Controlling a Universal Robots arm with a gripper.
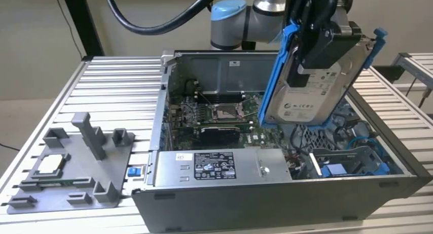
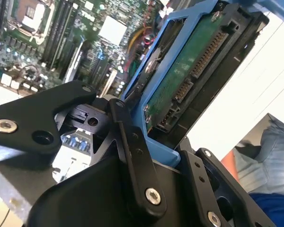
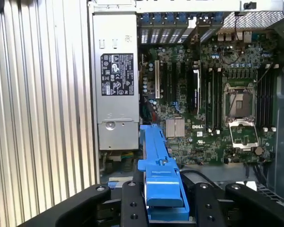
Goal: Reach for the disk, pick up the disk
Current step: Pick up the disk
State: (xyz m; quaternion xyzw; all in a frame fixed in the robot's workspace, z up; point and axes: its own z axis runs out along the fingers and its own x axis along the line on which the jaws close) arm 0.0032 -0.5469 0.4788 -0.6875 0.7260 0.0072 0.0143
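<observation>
The disk (image 1: pixel 313 98), a silver drive with a white label and bright blue rails, hangs tilted in the air above the open computer case (image 1: pixel 271 198). My black gripper (image 1: pixel 318 38) is shut on its upper part. In the second wrist view the disk's (image 2: pixel 180 82) green circuit side and connector show, clamped between the black fingers (image 2: pixel 132 156). In the first wrist view the disk's blue rail (image 3: pixel 158 175) runs edge-on between the gripper's fingers (image 3: pixel 132 208), over the motherboard (image 3: pixel 213 109).
The case lies open on a slatted metal table (image 1: pixel 115 87). Inside are the power supply (image 1: pixel 216 165), the motherboard (image 1: pixel 223 112) and blue drive brackets (image 1: pixel 352 165). A grey fixture (image 1: pixel 74 163) holding a small silver chip stands at the exterior view's left. A person's sleeve (image 2: pixel 270 156) shows nearby.
</observation>
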